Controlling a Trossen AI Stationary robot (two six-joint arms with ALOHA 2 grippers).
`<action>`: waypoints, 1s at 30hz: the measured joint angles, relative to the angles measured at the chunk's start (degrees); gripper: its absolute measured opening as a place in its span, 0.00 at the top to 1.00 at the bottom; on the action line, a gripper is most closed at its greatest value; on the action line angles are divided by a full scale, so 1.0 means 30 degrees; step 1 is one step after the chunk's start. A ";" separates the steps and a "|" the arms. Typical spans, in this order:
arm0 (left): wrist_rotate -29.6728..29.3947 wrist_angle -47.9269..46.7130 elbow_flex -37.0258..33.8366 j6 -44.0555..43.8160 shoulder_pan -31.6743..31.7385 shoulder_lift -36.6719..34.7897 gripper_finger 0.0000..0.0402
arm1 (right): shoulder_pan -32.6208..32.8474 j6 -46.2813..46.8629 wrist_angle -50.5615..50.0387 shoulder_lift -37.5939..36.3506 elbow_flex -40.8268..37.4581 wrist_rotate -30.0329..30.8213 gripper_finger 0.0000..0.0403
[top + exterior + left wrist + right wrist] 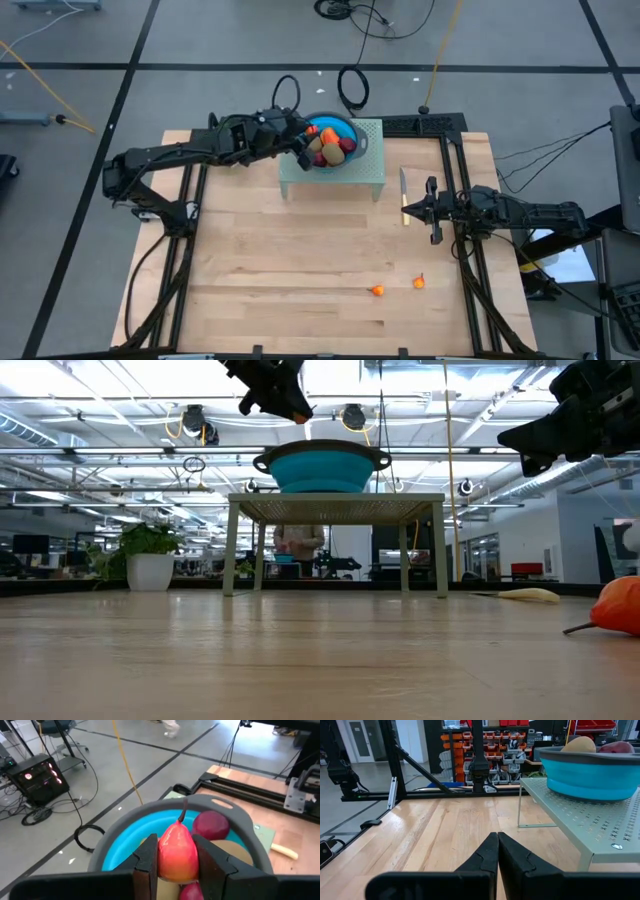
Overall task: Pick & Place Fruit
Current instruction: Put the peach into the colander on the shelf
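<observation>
My left gripper (177, 865) hangs over the near-left rim of a blue bowl (345, 124) and is shut on a longer orange-red fruit (177, 851). The bowl stands on a pale green rack (365, 170) at the table's far middle. It holds more fruit, among them a dark red round one (211, 824) and a brown one (579, 743). Two tiny orange-red fruits (377, 291) (419, 282) lie on the wood near the front right. My right gripper (497, 839) waits shut at the table's right side. My left gripper pinches the orange-red fruit by its two bulging sides (161, 857) between its two fingers (147, 862). The fingers come slanting down from the table's left. The fruit's thin stalk end (183, 815) points away from the gripper, and the fruit is held above the fruit in the bowl.
A slim yellow-handled knife (404, 195) lies on the wood just right of the rack, close to my right gripper's fingertips. The wood in front of the rack is bare down to the two small fruits. Black rails (455, 160) run along the table's right and far sides.
</observation>
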 joint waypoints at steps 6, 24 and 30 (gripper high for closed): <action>0.0002 -0.0887 0.0000 0.0037 0.0000 0.0000 0.73 | -0.0001 0.0000 0.0000 0.0000 0.0000 -0.0006 0.99; 0.0425 -0.1343 -0.0007 0.0961 0.0058 0.1661 0.70 | 0.0005 0.0000 0.0080 -0.0004 0.0000 -0.0001 0.99; 0.0493 -0.1998 0.0642 0.0927 0.0660 0.1641 0.72 | -0.0001 -0.0001 0.0073 0.0000 0.0000 0.0001 0.99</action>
